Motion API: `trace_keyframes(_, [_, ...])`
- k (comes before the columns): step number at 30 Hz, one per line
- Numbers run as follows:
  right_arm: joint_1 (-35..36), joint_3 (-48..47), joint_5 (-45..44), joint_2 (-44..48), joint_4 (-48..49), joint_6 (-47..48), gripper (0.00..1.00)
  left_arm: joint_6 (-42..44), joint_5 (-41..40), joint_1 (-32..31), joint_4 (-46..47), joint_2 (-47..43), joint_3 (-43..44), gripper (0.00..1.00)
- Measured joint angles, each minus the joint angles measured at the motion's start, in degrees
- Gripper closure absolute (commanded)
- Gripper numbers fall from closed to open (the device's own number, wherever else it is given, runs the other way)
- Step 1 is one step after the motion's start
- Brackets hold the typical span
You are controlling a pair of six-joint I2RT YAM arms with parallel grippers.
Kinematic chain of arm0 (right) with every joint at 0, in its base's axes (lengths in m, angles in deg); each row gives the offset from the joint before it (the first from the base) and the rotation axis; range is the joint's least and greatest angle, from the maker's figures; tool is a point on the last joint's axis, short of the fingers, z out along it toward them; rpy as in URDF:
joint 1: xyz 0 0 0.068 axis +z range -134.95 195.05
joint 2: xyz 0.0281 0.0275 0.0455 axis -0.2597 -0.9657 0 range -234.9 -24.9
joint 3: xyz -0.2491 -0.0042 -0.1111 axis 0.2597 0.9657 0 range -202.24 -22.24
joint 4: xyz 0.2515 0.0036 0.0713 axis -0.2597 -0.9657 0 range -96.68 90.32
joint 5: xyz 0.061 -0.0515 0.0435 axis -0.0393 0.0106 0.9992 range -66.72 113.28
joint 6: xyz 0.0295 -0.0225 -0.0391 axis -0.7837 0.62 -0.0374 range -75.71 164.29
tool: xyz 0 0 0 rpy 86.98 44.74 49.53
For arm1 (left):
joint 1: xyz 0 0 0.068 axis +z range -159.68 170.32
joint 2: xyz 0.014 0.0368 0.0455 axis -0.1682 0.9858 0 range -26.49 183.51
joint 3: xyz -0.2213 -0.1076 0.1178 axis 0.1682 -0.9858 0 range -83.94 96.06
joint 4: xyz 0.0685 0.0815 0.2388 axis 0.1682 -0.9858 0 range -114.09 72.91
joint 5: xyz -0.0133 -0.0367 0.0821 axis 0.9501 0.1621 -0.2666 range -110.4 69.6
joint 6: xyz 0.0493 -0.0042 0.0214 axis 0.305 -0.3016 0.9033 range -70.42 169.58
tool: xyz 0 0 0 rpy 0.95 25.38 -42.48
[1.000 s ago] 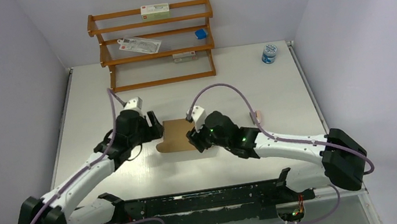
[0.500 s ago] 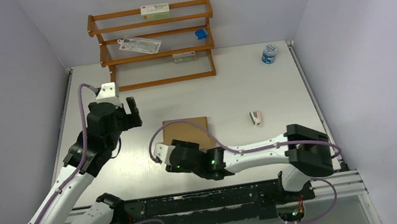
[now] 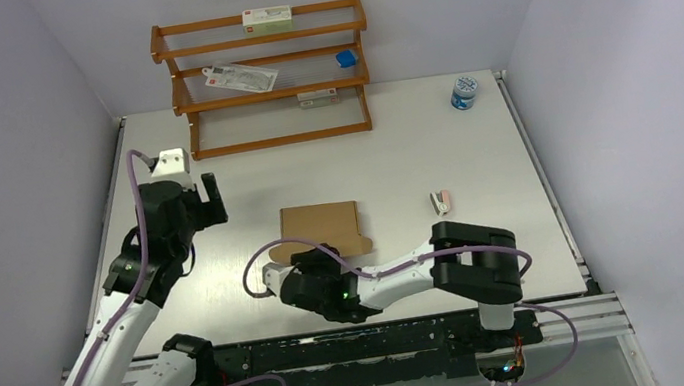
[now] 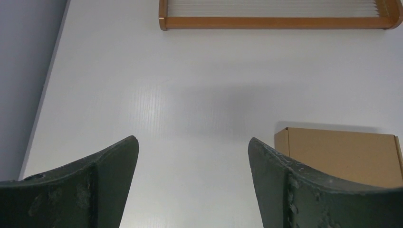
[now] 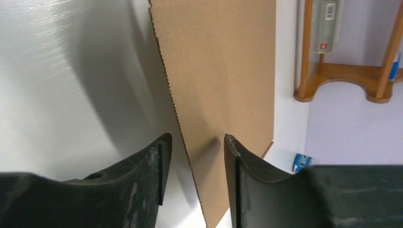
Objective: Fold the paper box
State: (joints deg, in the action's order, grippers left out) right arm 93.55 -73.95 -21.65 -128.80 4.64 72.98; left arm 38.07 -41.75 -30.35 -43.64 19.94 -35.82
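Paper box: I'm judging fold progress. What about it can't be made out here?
- Top view: the right arm covers part of the paper box.
- Right wrist view: frame edges crop it; contact with the right gripper unclear.
- Left wrist view: left gripper hides its near edge.

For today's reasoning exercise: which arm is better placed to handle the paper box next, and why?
Right, probably: the right pincer sits at the paper box's edge, jaws apart, the serrated edge showing between them. The left pincer hangs wide open, off to the box's side.
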Motion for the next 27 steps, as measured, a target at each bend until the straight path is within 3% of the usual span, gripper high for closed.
trace_keyframes(3, [0.0,0.0,-1.4,-0.7,2.3,2.2,0.84,0.2,0.5,0.0,0.0,-0.3,0.0,0.11])
trace_keyframes(5, [0.0,0.0,-2.0,-0.7,2.7,3.5,0.91,0.2,0.8,0.0,0.0,-0.4,-0.1,0.11])
trace_keyframes(14, [-1.0,-6.9,2.5,1.7,-5.9,2.7,1.0,0.4,1.8,0.3,0.0,-0.4,-0.1,0.11])
trace_keyframes(27, [-14.0,-27.3,27.6,4.1,-32.9,-5.4,1.0,0.4,5.8,0.6,-1.4,-0.2,2.2,0.11])
